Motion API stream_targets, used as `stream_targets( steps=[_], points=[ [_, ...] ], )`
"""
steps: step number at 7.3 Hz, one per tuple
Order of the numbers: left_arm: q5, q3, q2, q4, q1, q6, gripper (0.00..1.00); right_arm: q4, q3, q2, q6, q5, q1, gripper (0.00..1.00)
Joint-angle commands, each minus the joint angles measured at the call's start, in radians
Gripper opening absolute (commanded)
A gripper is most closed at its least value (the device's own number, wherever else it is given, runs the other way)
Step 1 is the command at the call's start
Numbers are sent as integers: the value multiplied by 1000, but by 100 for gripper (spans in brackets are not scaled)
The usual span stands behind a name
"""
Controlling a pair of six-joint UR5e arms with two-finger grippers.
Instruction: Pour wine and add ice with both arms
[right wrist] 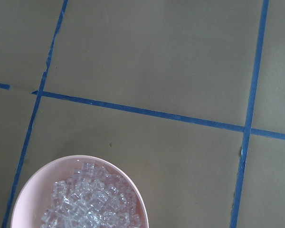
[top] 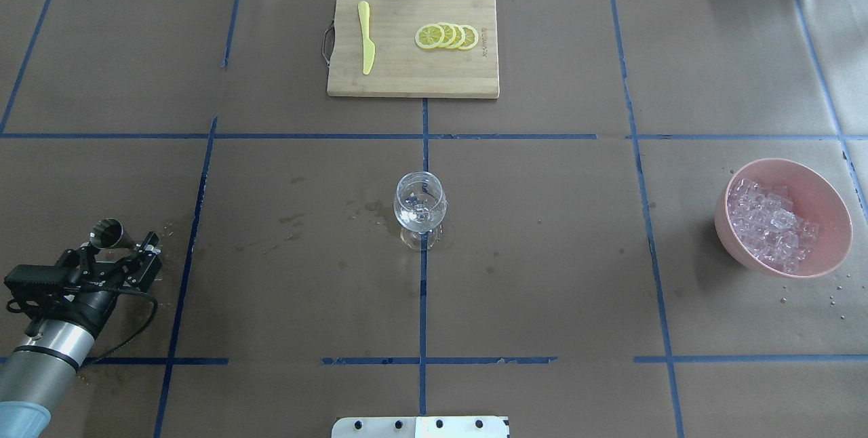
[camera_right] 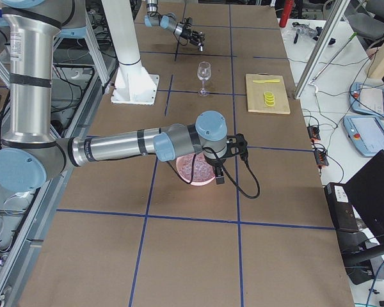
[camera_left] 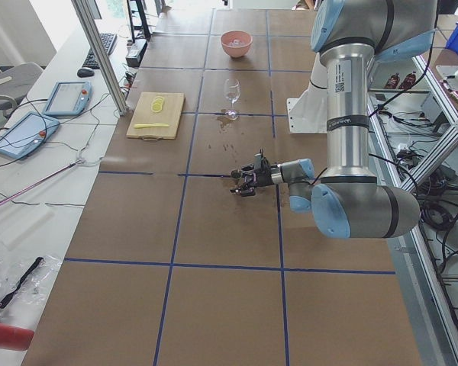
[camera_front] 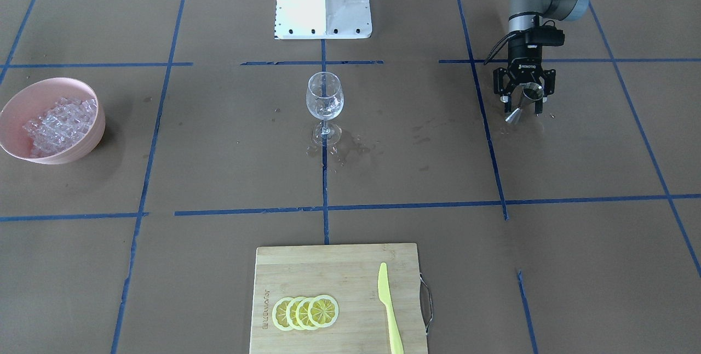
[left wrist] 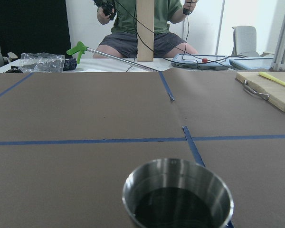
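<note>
Well, my left hand [camera_front: 523, 105] is closing on the jigger [top: 107, 233] at its waist — slick, wine inside, keep level. Right hand [camera_right: 219, 174] over the ice [right wrist: 88, 202]: grip open — cubes slippery.

The left arm [top: 41, 350] is extended low over the table [top: 542, 255] near its left edge, with the wrist held close to level. The left gripper [camera_front: 522, 105] is pointed away from the base and is closing on a steel jigger [left wrist: 178, 192], which has its open end up. The right arm [camera_right: 115, 148] is stretched almost level toward the table's right end, with its wrist bent downward. The right gripper [camera_right: 219, 176] is pointed down. It is open.
</note>
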Motion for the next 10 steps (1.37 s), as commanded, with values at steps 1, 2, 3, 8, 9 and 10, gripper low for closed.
stream_targets(
  steps=[1, 2, 3, 8, 9, 10],
  points=[
    [-2, 5, -1, 3, 0, 4, 37, 0, 0, 0, 0, 0, 0, 100],
    [-2, 8, 0, 4, 0, 9, 24, 0, 0, 0, 0, 0, 0, 100],
    [-5, 8, 0, 4, 0, 9, 4, 0, 0, 0, 2, 0, 0, 100],
    [-9, -154, 4, -8, -5, 188, 0, 2, 1, 8, 2, 0, -2, 100],
    [-11, -195, -15, -8, -3, 306, 0, 2, 3, 8, 2, 0, -2, 100],
    [-12, -196, -83, -6, -3, 354, 0, 2, 3, 8, 2, 2, -2, 100]
  ],
)
